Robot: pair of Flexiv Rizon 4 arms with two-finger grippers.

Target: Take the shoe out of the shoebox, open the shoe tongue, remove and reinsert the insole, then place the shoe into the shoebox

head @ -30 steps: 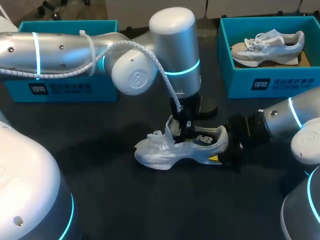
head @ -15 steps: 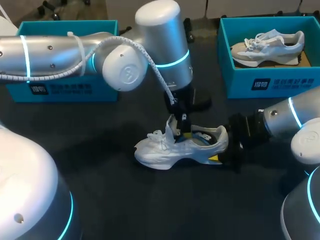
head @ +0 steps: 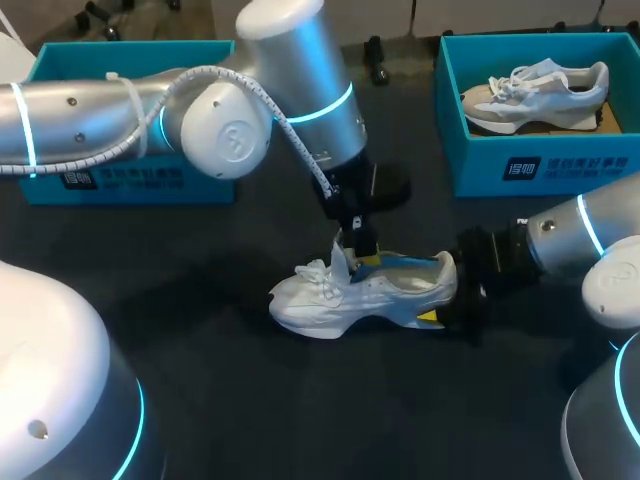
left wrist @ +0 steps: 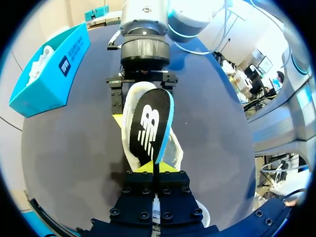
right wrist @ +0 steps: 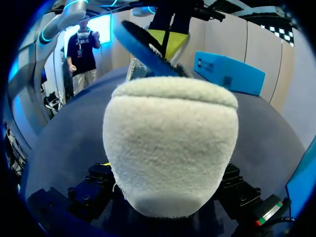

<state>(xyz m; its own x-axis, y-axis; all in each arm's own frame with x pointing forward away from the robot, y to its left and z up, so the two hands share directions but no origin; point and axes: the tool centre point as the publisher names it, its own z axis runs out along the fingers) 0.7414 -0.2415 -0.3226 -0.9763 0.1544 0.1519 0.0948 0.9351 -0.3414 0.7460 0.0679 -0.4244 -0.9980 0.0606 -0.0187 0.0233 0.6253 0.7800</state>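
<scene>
1. Our left arm comes in from the left across the dark table. Its wrist bends down over the middle, so the left gripper points at the shoe's opening.
2. That gripper's fingers are pinched together on one end of the insole, which is black with a blue rim. The insole stands half out of the shoe, slanting from the gripper toward the heel.
3. Our right arm lies low from the right edge. The right gripper is clamped on the heel, one finger on each side.
4. The white shoe stands on its sole at mid-table with its toe to the left, well apart from both boxes.
5. The right box, teal, holds a second shoe at the far right. The left box, also teal, sits at the far left behind our left arm.
6. Over the past second the left wrist has swung leftward and the gripper has risen. The insole, which then lay down inside the shoe, has come up so that its blue edge shows. The shoe and our right arm have not moved.
</scene>
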